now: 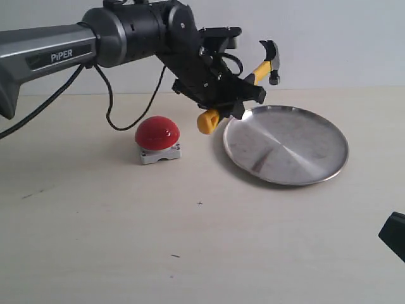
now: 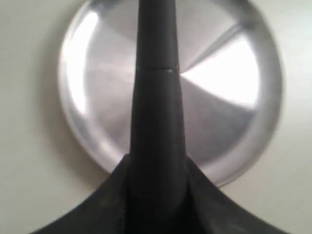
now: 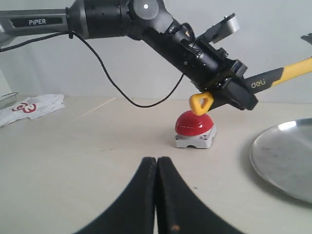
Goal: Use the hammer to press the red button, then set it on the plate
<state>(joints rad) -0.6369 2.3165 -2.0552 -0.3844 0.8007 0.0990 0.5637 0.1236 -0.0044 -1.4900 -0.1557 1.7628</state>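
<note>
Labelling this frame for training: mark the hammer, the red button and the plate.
hammer [image 1: 273, 62]: exterior view, on the steel head.
red button [image 1: 157, 132]: exterior view, on the red dome.
plate [image 1: 285, 145]: exterior view, on its bare middle.

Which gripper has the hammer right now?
The left gripper, clamped on the yellow-and-black handle of the small claw hammer, held up in the air. The right gripper is shut and empty.

White red-printed cloth [image 3: 30, 108] lies on the pale table [image 3: 73, 161].
</note>
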